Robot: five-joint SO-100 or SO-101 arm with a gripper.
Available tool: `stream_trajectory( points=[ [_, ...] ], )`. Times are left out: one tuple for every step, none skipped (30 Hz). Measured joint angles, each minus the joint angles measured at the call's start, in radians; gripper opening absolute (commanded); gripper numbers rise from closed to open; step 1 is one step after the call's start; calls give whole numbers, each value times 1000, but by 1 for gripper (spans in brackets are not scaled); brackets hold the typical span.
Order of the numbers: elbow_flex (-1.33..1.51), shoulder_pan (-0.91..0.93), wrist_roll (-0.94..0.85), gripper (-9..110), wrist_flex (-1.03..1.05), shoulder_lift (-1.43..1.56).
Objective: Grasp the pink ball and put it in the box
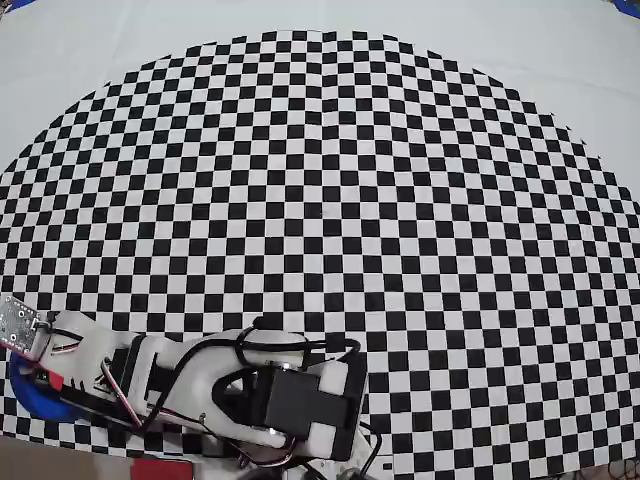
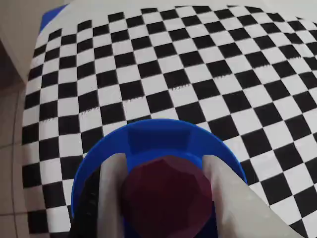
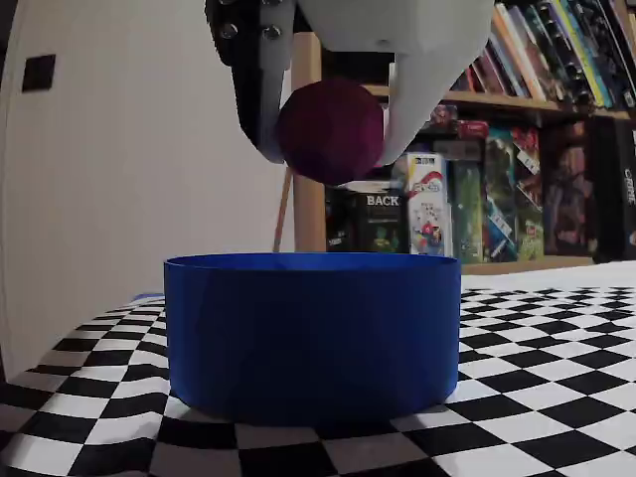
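The pink ball (image 3: pixel 330 130), a small matte magenta sphere, hangs in the air above the box (image 3: pixel 312 333), a round, bright blue, shallow plastic tub standing on the black-and-white checkered tabletop (image 3: pixel 556 338).

Reading the fixed view from left to right: a plain pale wall fills the left side; next comes the darker left finger, then the ball, then the white right finger (image 3: pixel 422 89), and behind them a wooden bookshelf (image 3: pixel 517 99) packed with books and game boxes runs off to the right. The gripper (image 3: pixel 333 149) is clenched on the ball, one finger pressing each side, and the ball is clear of the rim with a gap below it. It sits over the middle of the tub's opening, perhaps slightly right of centre.

The wrist view agrees: the ball (image 2: pixel 167 196) lies between the two pale fingers, with the blue rim (image 2: pixel 158 130) curving around behind it. In the overhead view only a sliver of the tub (image 1: pixel 35 398) shows at the lower left, under the white arm (image 1: pixel 200 385); the ball is hidden there.

The step in hand looks like the release. To do it well, I would keep the gripper centred over the opening, lower it a little so the ball has less height to bounce from, and open the fingers evenly and slowly so neither side flicks the ball toward the rim.
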Motion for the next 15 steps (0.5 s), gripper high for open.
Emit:
stream_trajectory(
  points=[
    [-3,0,0,0,0,-3],
    [-5,0,0,0,0,-5],
    [-5,0,0,0,0,-11],
    [-5,0,0,0,0,-12],
    [-5,0,0,0,0,-12],
    [-6,0,0,0,0,-12],
    [-9,0,0,0,0,-15],
    [-9,0,0,0,0,-25],
    [-9,0,0,0,0,-29],
    [-9,0,0,0,0,-32],
    [-9,0,0,0,0,-34],
    [-9,0,0,0,0,-41],
    [-9,0,0,0,0,-46],
    [-11,0,0,0,0,-52],
    [-12,0,0,0,0,-57]
  ],
)
